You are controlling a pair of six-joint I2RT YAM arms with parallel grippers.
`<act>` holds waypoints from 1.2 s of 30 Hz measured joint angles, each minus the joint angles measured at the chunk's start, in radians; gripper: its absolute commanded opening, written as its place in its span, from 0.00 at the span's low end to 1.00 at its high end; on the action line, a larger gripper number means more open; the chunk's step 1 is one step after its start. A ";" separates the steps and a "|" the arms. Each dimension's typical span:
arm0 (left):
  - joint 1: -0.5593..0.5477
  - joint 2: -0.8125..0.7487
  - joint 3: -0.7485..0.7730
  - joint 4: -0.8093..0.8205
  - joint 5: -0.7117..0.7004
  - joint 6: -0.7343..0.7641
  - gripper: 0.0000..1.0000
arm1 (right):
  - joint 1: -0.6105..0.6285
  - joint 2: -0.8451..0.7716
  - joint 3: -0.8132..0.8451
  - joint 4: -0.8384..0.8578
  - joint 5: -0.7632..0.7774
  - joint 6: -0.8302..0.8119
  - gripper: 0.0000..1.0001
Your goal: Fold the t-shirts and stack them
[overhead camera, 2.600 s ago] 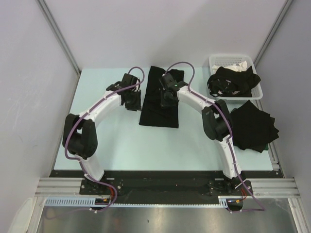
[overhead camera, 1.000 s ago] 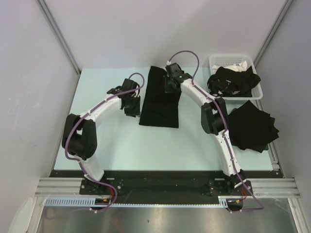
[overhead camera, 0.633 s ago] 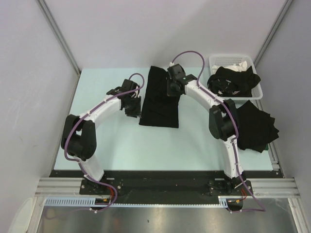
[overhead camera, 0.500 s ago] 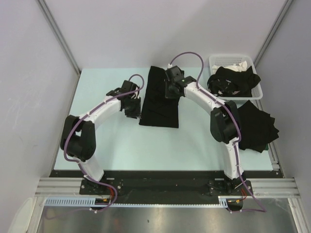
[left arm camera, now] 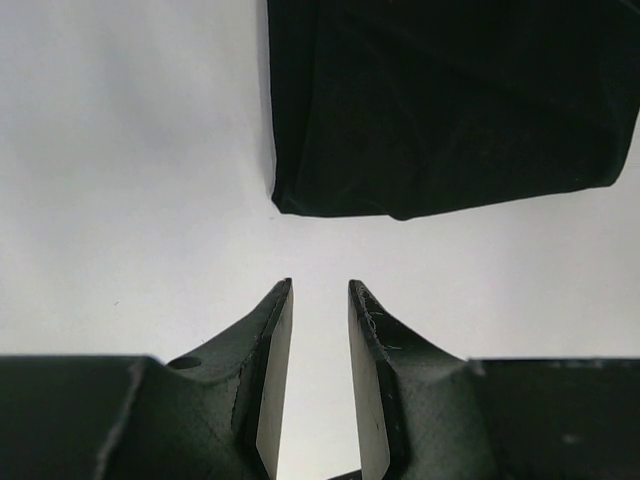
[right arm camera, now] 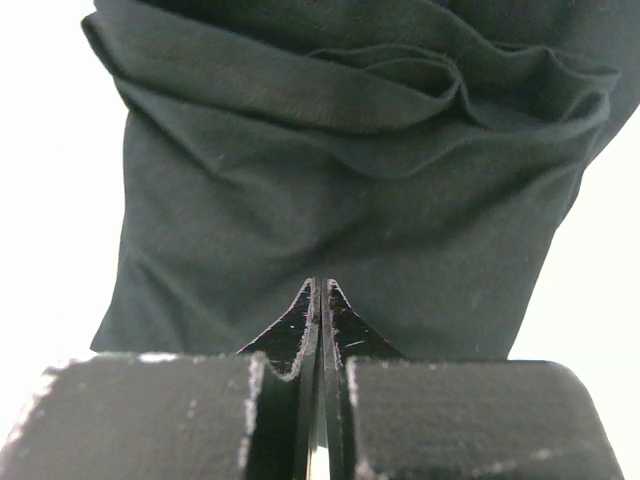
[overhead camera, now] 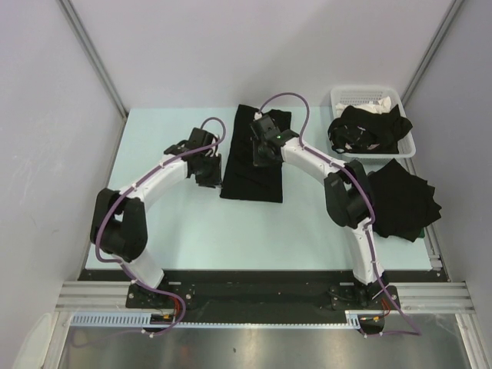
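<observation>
T-shirt (overhead camera: 252, 165) mid-table is a long strip, half folded; pile (overhead camera: 403, 201) sits right, more fill the basket (overhead camera: 361, 96). Left gripper (left arm camera: 320, 290) parted, empty; right gripper (right arm camera: 318, 290) pressed together above it.

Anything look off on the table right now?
Yes: the stacked t-shirts at the right edge are fanned, corners misaligned. The centre t-shirt is rumpled at one end. In the basket, black shirts spill over the rim.

t-shirt (left arm camera: 440, 100) cropped above, basket pile (overhead camera: 367, 129) indistinct
</observation>
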 measured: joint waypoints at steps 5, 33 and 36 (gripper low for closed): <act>0.000 -0.010 -0.002 -0.001 -0.001 0.001 0.34 | -0.014 0.051 0.000 0.029 -0.003 -0.008 0.00; 0.000 -0.011 -0.035 -0.013 -0.010 0.003 0.34 | -0.101 0.291 0.317 0.041 0.020 -0.129 0.00; 0.000 -0.011 -0.039 -0.011 -0.011 0.005 0.34 | -0.116 0.298 0.335 0.043 0.030 -0.151 0.00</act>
